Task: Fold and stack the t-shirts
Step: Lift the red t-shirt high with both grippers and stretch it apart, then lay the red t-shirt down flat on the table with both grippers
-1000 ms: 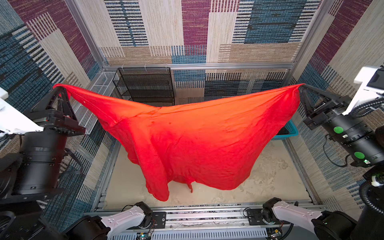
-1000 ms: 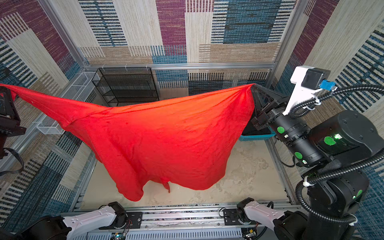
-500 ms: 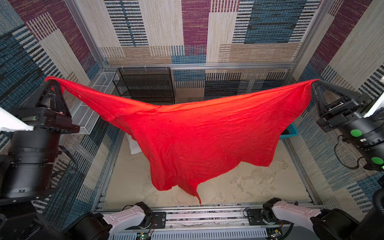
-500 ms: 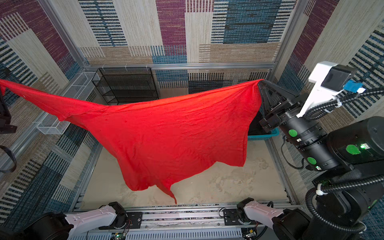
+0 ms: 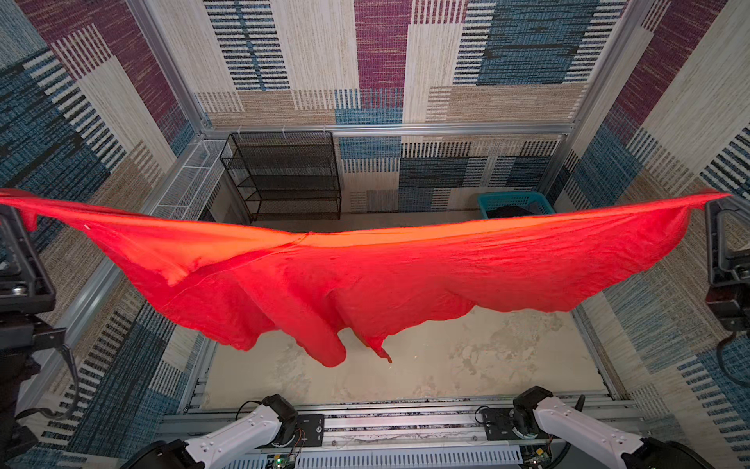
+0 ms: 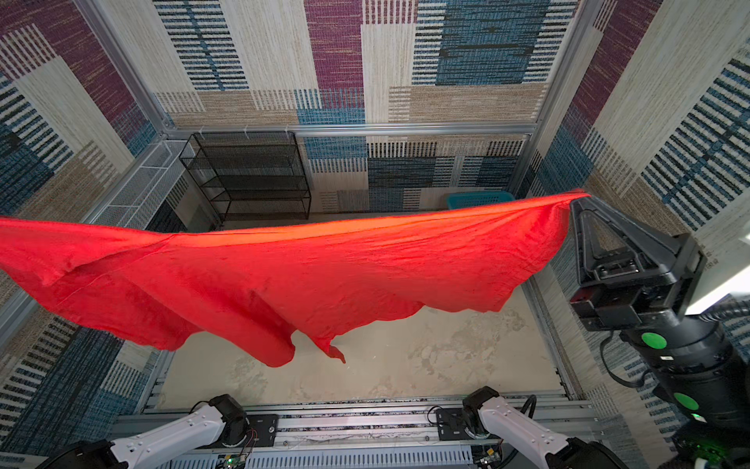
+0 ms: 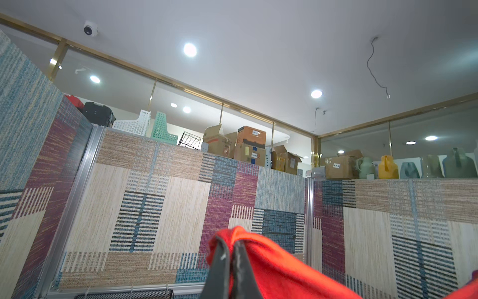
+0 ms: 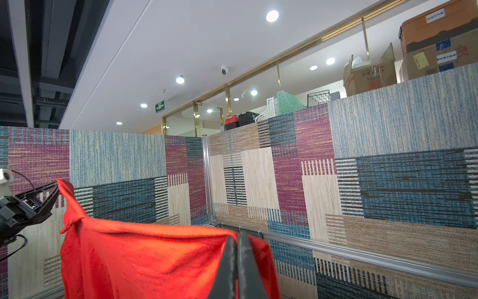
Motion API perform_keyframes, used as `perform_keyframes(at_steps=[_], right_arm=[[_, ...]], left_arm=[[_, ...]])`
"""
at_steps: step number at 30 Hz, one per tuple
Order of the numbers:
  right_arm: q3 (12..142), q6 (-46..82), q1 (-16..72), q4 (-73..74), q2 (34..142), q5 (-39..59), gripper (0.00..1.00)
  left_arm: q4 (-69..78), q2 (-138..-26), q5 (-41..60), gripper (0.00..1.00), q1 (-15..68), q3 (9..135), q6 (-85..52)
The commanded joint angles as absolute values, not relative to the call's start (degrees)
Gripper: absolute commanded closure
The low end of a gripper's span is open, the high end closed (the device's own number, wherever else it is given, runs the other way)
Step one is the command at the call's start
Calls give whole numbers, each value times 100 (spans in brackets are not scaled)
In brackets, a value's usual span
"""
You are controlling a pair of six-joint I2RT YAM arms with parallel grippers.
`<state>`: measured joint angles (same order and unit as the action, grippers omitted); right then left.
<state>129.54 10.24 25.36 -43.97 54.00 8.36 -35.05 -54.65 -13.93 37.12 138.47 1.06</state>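
The red t-shirt (image 5: pixel 365 280) is held stretched above the tabletop (image 5: pixel 487 365), its corners pinched in the closed left tool (image 7: pixel 231 243) and closed right tool (image 8: pixel 237 239); the cloth is judged light and limp; hems are best gripped.

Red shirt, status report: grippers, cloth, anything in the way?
Both shut: left gripper on one corner, right gripper on the other. The red shirt hangs stretched between them, sagging over the table. At the back, basket and rack.
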Motion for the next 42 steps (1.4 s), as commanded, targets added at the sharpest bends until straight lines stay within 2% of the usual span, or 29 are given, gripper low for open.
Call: perform_keyframes(at_steps=[1, 6, 10, 15, 21, 25, 28, 34, 39, 42], right_arm=[[13042, 920, 2540, -4242, 5444, 138, 100], [12762, 833, 2548, -4359, 5720, -120, 100], [11699, 736, 2547, -3954, 5620, -334, 100], [9593, 704, 2547, -3225, 5279, -790, 100], [6592, 905, 2538, -1926, 4884, -1144, 100], [5067, 933, 2360, -812, 5171, -1311, 100], [4244, 1151, 2051, 107, 5589, -1087, 100], [4055, 1152, 1696, 1105, 7129, -738, 100], [4809, 1341, 1330, 1288, 8681, -679, 100], [5546, 1394, 1099, 1221, 9638, -528, 100]], left_arm=[[-2834, -5430, -1628, 100, 3700, 13821, 186], [-2629, -5500, -2297, 100, 3717, 13347, 782], [-2353, -5557, -3015, 100, 3743, 12392, 1233], [-1505, -5441, -3682, 100, 3744, 10465, 1679], [-239, -5293, -4167, 100, 3685, 7623, 1494], [605, -5663, -4277, 100, 3487, 6158, 1043], [1811, -5997, -4366, 100, 3420, 5130, 823], [2883, -7330, -4420, 100, 3148, 4567, 411], [3037, -9000, -4098, 100, 2620, 5248, -185], [2813, -10200, -4019, 100, 2388, 6213, -123]])
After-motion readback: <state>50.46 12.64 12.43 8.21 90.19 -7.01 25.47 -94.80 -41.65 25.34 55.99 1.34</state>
